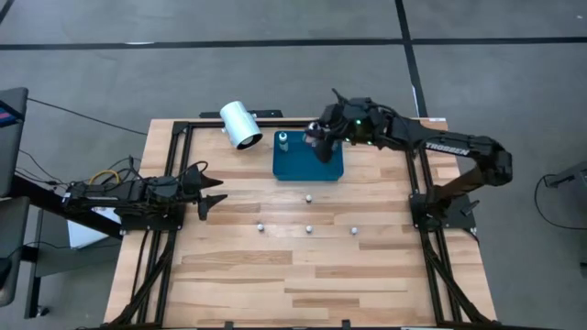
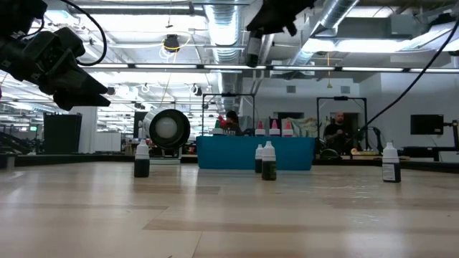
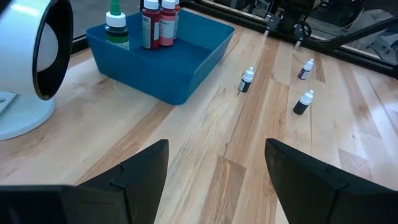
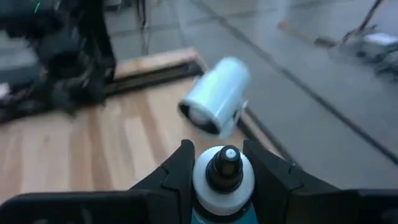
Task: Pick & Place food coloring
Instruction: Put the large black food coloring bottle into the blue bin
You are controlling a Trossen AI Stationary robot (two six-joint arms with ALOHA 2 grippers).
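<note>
Several tiny food coloring bottles (image 1: 309, 229) with white caps stand upright on the wood near the table's middle; they also show in the low view (image 2: 268, 161). In the blue tray (image 1: 295, 168) stand a green-topped bottle (image 3: 115, 28) and three red ones (image 3: 158, 25). My right gripper (image 1: 321, 147) hangs over the tray, shut on one small white-capped bottle (image 4: 224, 180). My left gripper (image 1: 213, 192) waits open at the table's left side, its fingers (image 3: 146, 168) pointing toward the tray. My right gripper pinches the small bottle at its white cap (image 4: 205, 180), between the two fingers (image 4: 177, 171). The bottle stands upright in the hold, its dark tip showing on top. It is over the blue tray; its base rests on nothing.
A big white cylinder (image 1: 240, 124) lies on its side at the table's far edge, left of the tray. Black frame rails (image 1: 174, 165) run along the table's left, right and far sides. Bare wood stretches across the near half. People show in the room behind (image 2: 336, 132).
</note>
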